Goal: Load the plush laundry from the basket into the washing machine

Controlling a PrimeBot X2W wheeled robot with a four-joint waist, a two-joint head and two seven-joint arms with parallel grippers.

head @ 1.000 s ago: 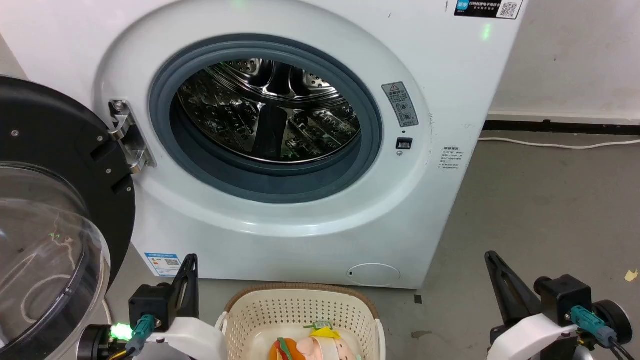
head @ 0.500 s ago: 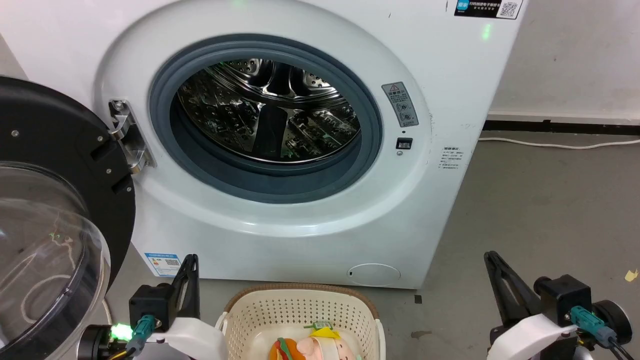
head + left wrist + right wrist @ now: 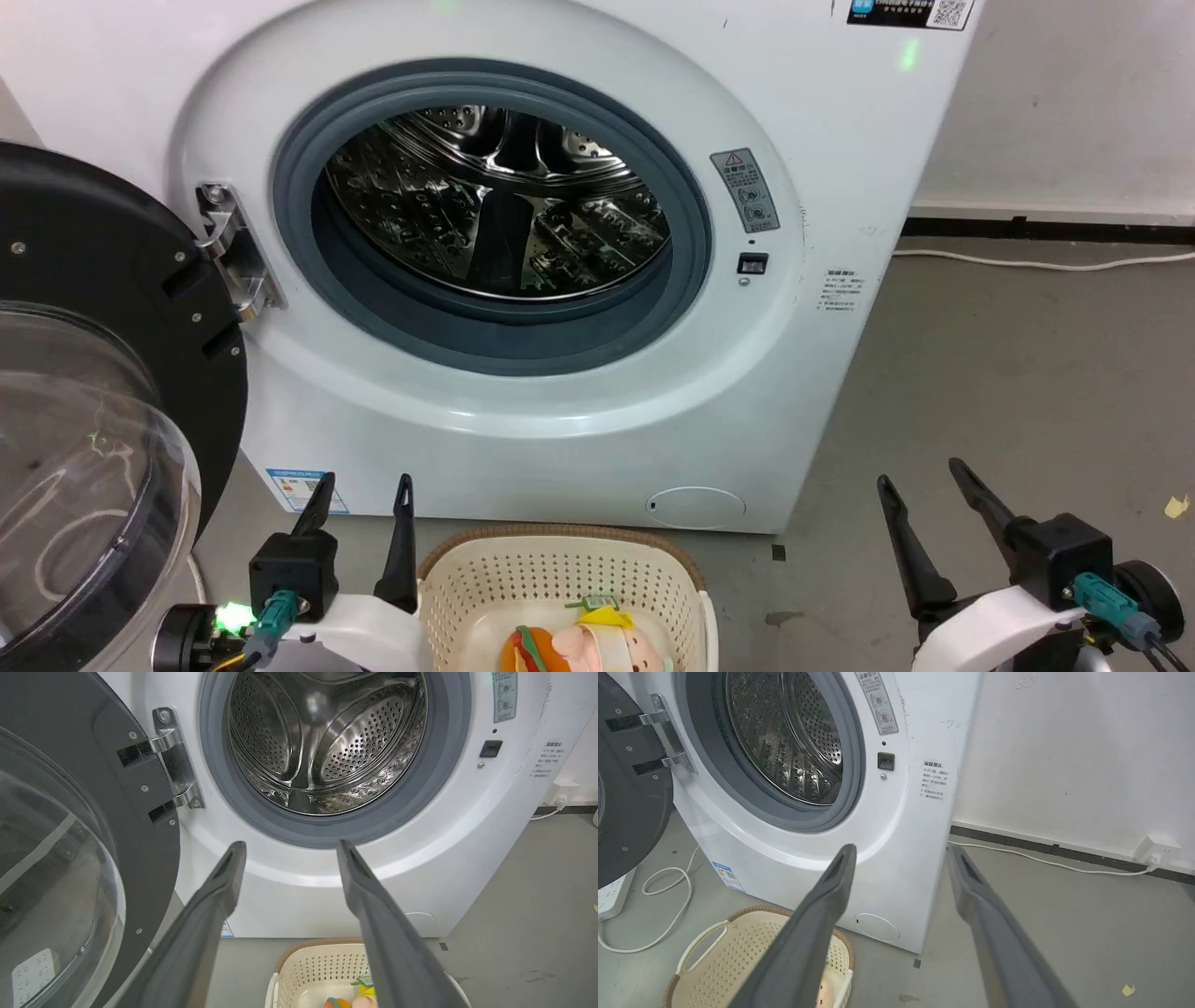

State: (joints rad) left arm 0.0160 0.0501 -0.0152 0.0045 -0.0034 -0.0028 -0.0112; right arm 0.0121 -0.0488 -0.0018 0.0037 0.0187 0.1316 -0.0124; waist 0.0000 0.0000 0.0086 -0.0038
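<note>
The white washing machine stands ahead, its steel drum bare inside the grey porthole rim. Its black-framed domed door hangs swung out at the left. On the floor in front sits the cream basket with the plush toy in it, a pink figure beside an orange burger. My left gripper is open, just left of the basket. Open too is my right gripper, over bare floor to the basket's right. The wrist views show each gripper's fingers spread with nothing between.
A white cable runs along the grey floor by the wall at the right, ending at a socket. A looped cord and a power strip lie left of the machine, under the door. A yellow scrap lies on the floor.
Both grippers have opened: their fingers were together and now stand apart. The head camera shifted slightly, so the whole scene sits a little differently.
</note>
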